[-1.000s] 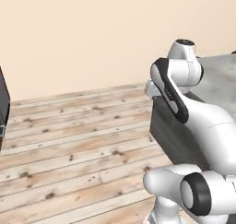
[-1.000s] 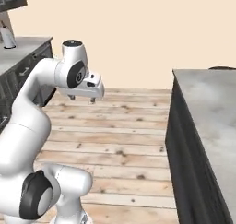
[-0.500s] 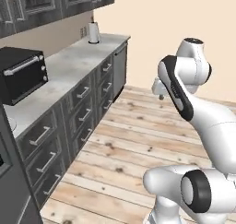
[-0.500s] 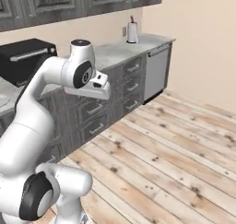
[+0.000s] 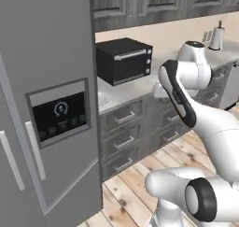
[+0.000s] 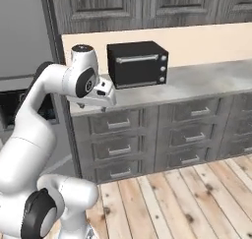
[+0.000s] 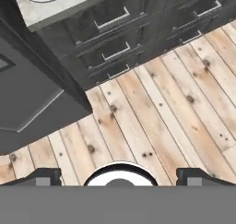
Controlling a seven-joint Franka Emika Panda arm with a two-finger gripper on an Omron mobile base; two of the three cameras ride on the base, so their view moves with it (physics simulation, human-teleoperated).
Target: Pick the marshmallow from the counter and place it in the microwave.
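Base swung round; gripper [image 7: 119, 176] open over floor [image 7: 152, 112], counter [image 7: 50, 6] beyond.

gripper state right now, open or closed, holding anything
Gripper: open, jaws wide apart, holding nothing; wooden floor shows between the fingertips.

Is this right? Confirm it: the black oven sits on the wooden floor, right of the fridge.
Not quite. The black oven sits on the counter, not on the wooden floor; the right base view shows it. It is right of the fridge.
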